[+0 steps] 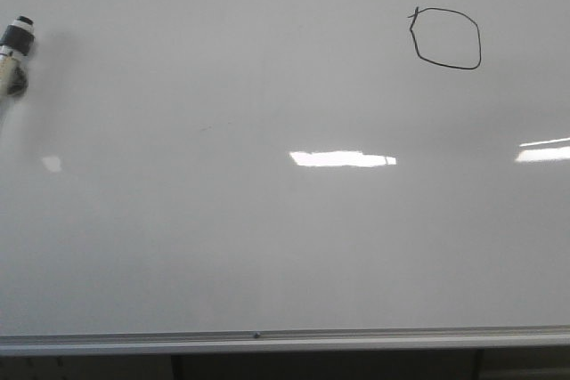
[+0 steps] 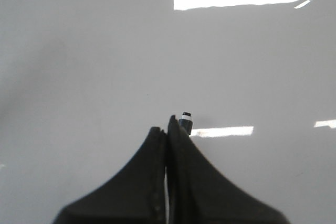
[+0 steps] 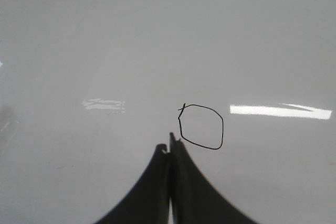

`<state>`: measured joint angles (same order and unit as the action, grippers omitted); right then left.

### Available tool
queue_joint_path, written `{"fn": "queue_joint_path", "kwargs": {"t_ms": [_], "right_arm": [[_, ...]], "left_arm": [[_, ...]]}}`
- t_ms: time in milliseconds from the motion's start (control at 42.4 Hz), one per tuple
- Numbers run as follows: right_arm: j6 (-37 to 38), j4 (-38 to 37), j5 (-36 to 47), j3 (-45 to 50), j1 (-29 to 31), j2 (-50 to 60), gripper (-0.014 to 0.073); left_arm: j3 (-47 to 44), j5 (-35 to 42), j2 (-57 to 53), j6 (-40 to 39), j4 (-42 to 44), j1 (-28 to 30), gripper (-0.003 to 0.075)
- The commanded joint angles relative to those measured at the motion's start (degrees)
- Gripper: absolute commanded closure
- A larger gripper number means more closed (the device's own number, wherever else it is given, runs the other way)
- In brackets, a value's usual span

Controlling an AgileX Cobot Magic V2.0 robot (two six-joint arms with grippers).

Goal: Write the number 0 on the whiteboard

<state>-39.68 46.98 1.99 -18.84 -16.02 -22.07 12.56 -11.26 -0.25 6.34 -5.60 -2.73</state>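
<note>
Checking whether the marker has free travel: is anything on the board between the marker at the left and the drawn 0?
Nothing visible. Between the marker at the far left and the number 0 at upper right, the whiteboard shows only bare surface and light reflections.

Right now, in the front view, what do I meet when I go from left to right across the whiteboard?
Marker at the left edge → bright light reflection near the middle of the whiteboard → the number 0, upper right → another reflection at the right edge.
</note>
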Motion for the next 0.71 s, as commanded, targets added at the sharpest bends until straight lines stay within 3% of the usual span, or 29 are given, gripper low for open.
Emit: {"fn": "queue_joint_path", "kwargs": {"t_ms": [0,401,685], "right_arm": [[0.0,0.2,3.2,-1.5,0.0,-0.2,0.0662],[0.0,0.2,3.2,-1.5,0.0,-0.2,0.0662],[0.0,0.2,3.3,-1.5,0.0,-0.2,0.0662]], "left_arm": [[-2.4,7.0,-1.0,-1.0,3.3,0.1,0.0740],[-14.3,10.0,-1.1,-1.0,7.0,0.1,0.0740],[-14.1,8.5,-1.1,-1.0,7.0,0.1,0.0740]]}}
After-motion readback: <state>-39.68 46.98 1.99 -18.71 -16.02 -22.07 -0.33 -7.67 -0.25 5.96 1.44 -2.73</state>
